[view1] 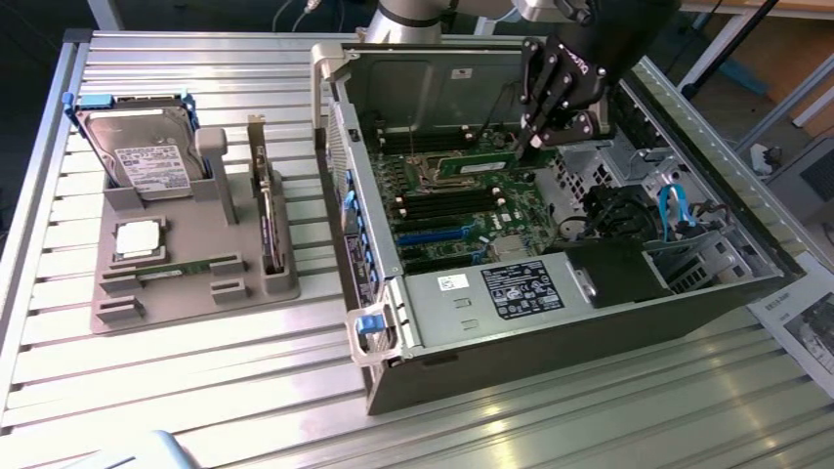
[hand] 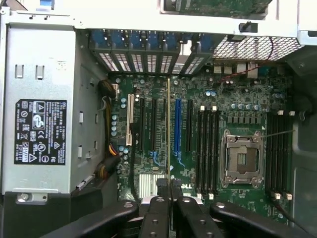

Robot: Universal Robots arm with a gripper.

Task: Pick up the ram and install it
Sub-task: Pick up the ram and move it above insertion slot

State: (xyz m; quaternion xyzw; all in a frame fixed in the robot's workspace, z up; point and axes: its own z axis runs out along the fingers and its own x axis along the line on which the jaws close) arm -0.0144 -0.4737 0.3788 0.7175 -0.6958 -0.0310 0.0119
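Note:
My gripper (view1: 534,145) hangs inside the open computer case (view1: 391,332), shut on the ram (view1: 479,162), a slim green stick held level above the motherboard (view1: 470,210). In the wrist view the ram (hand: 169,129) shows edge-on as a thin line running out from between my fingertips (hand: 170,191), over the board between the black and blue card slots. The long black memory slots (hand: 208,148) lie beside the processor socket (hand: 241,158), off to one side of the stick. A second stick alike (view1: 176,266) lies in the grey holder (view1: 195,293).
The grey holder on the exterior view's left also carries a hard drive (view1: 144,147), a square silver processor (view1: 140,239) and an upright expansion card (view1: 268,210). The case walls, the power supply (view1: 521,288) and blue cables (view1: 675,210) hem in the board.

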